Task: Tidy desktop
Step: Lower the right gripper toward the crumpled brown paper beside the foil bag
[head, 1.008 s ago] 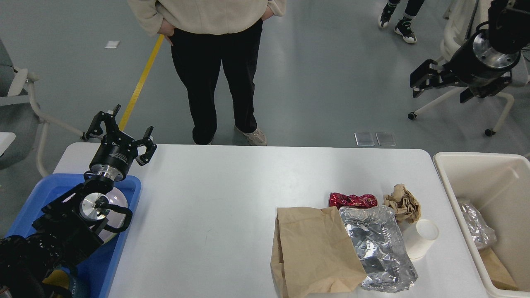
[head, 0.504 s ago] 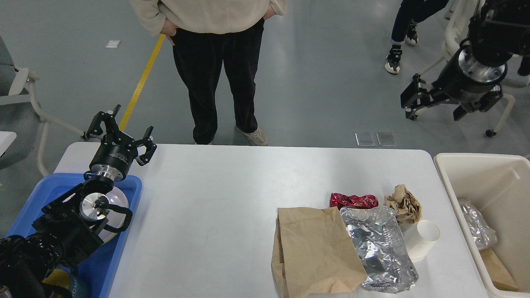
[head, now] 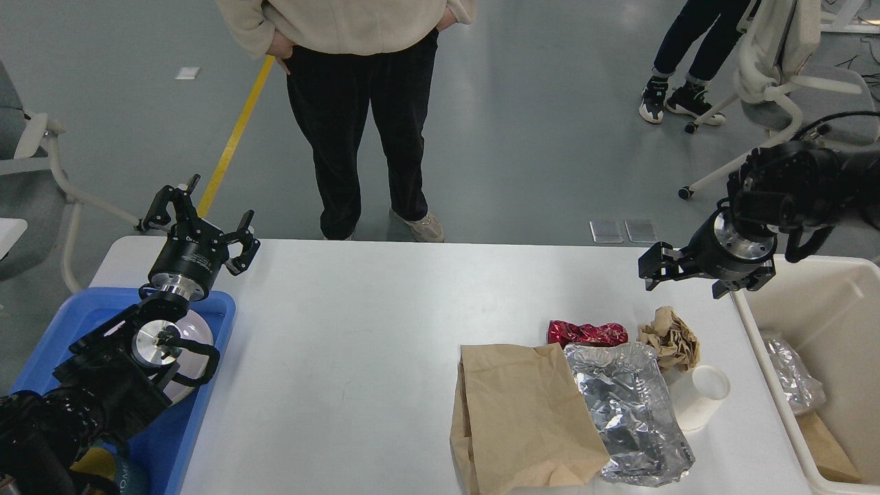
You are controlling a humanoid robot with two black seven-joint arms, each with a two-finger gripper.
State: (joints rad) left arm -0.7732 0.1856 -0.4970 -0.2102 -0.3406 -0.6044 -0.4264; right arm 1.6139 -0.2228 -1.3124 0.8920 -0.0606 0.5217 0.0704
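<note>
No readable labels here. My left gripper (head: 198, 215) is hanging open; right gripper (head: 653, 265), open too. Bin (head: 845, 275) is holding foil (head: 794, 375) and brown paper (head: 825, 447); desktop (head: 357, 330) is carrying trash.

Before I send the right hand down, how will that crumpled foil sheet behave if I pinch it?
The foil sheet looks thin and creased, so it would probably be light and crush or deform under the fingers. Its edge seems to overlap the brown paper bag and sits against the paper cup, so lifting may nudge both.
</note>
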